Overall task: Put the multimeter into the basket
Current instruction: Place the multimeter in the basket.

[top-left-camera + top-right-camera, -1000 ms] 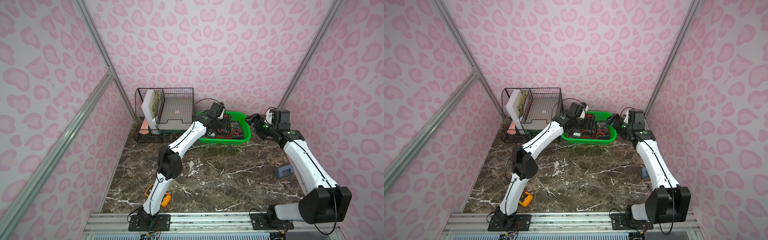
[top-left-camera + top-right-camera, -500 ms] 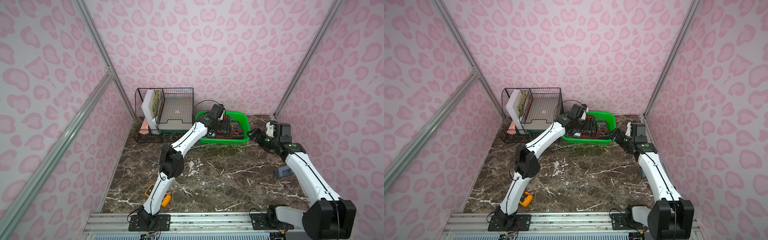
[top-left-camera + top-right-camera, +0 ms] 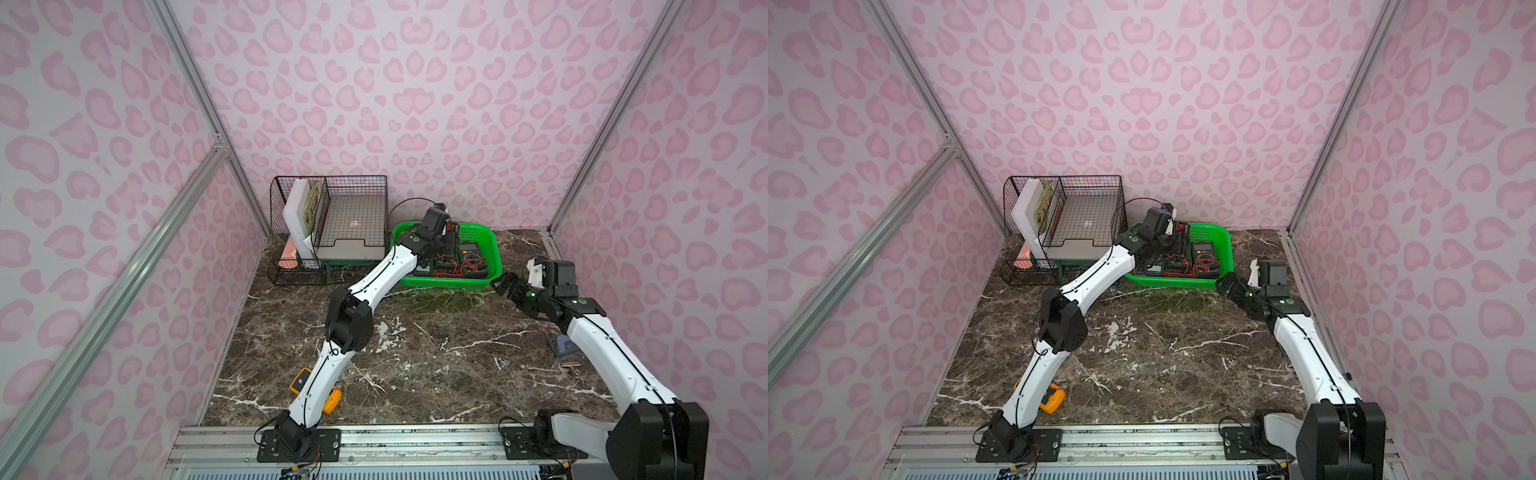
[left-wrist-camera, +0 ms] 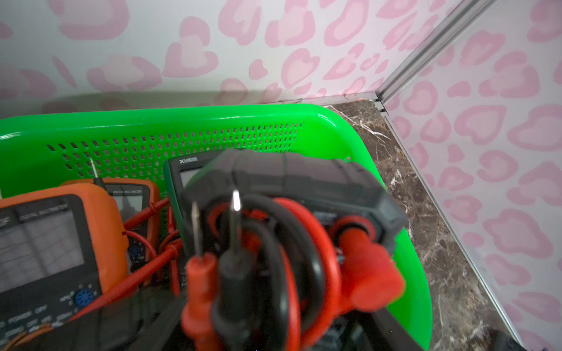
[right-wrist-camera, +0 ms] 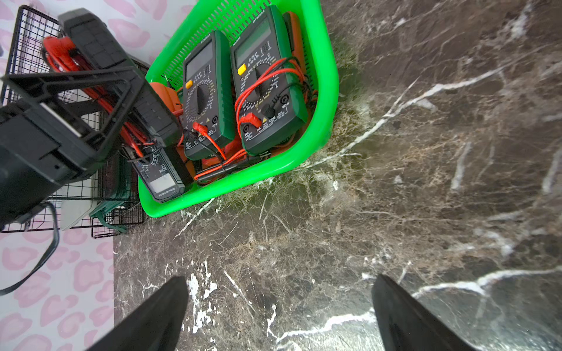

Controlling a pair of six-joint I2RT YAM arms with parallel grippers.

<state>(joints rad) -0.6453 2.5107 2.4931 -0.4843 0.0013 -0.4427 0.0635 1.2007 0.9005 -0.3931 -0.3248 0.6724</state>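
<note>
**Item:** multimeter (image 4: 289,182), dark-cased, with red and black leads (image 4: 307,243) coiled against it and two probe tips (image 4: 235,200) standing free.

**Location:** held above the inside of the basket (image 4: 182,120), over the meters already lying there. Whether contact is made with them cannot be told.

**Left pincer** (image 3: 448,244): closed on the multimeter's case. The meter is carried between the jaws and projects beyond them towards the basket's far wall.

**Right pincer** (image 5: 278,278): spread wide, nothing held, poised over bare tabletop (image 5: 425,182) just beside a front corner of the basket.

**Basket contents:** two green meters (image 5: 206,91) side by side, an orange meter (image 4: 45,243), and loose red leads strewn between them.

**Hazards, as judged:**
- The floor of the basket is crowded, so a released meter may be left tilted on its neighbours and may slide towards the rim.
- The free probe tips may be caught in the perforated wall or in the strewn leads.
- If the coil is snagged on the pincer, the meter could be dragged out again on withdrawal.
</note>
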